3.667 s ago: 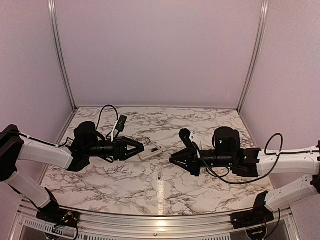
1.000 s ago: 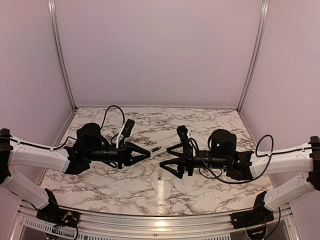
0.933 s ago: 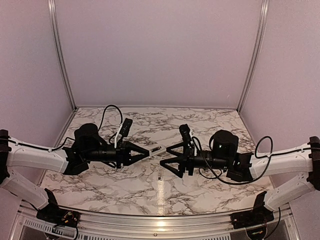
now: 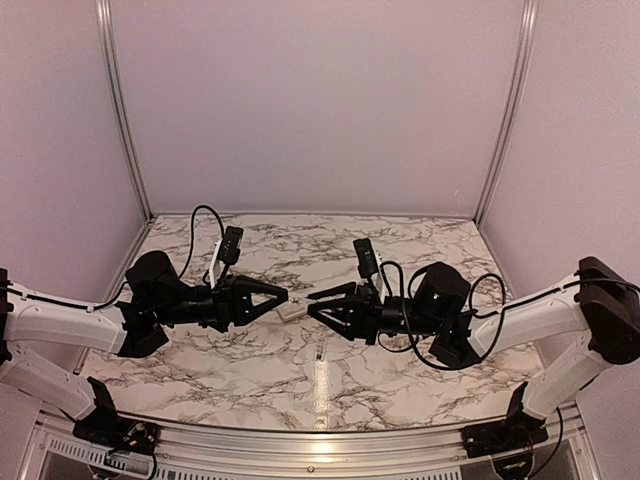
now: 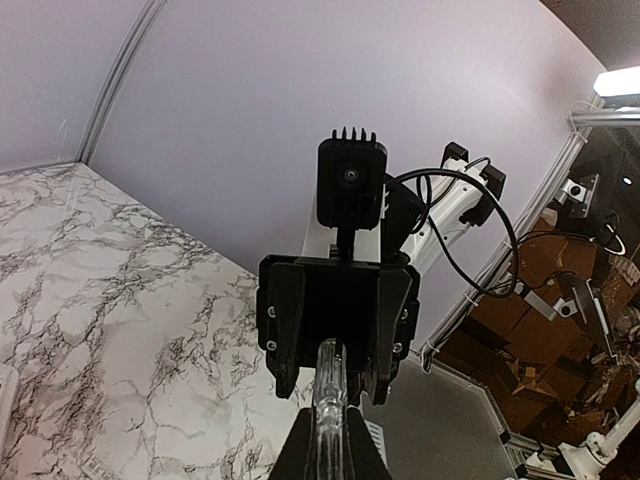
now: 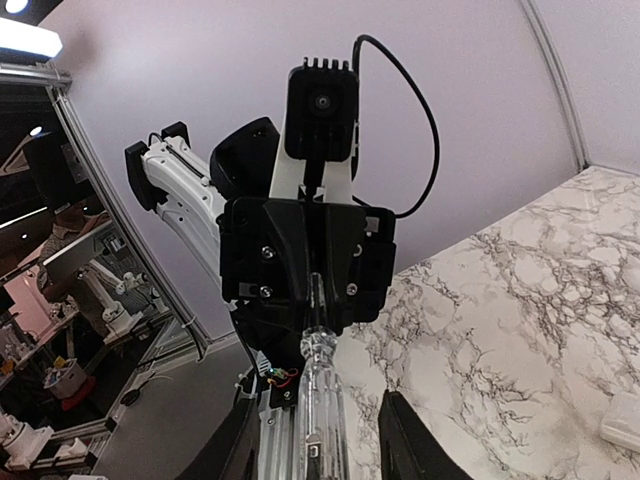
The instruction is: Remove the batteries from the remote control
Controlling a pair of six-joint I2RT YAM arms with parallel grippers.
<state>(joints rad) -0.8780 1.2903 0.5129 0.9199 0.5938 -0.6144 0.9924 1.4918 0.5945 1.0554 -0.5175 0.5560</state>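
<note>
Remote control (image 4: 291,311) is no longer held aloft but laid on the desk (image 4: 400,250); left gripper (image 4: 284,295) is closed on a slim clear object, right gripper (image 4: 321,314) is spread and empty; regrasping is likely needed.

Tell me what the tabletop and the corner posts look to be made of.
The tabletop: glossy white surface with grey marble veining; a light streak reflects off it near the front. Real stone or printed laminate, cannot tell. The corner posts: silvery metal, probably aluminium extrusion, judging by lengthwise grooves and dull sheen.
</note>
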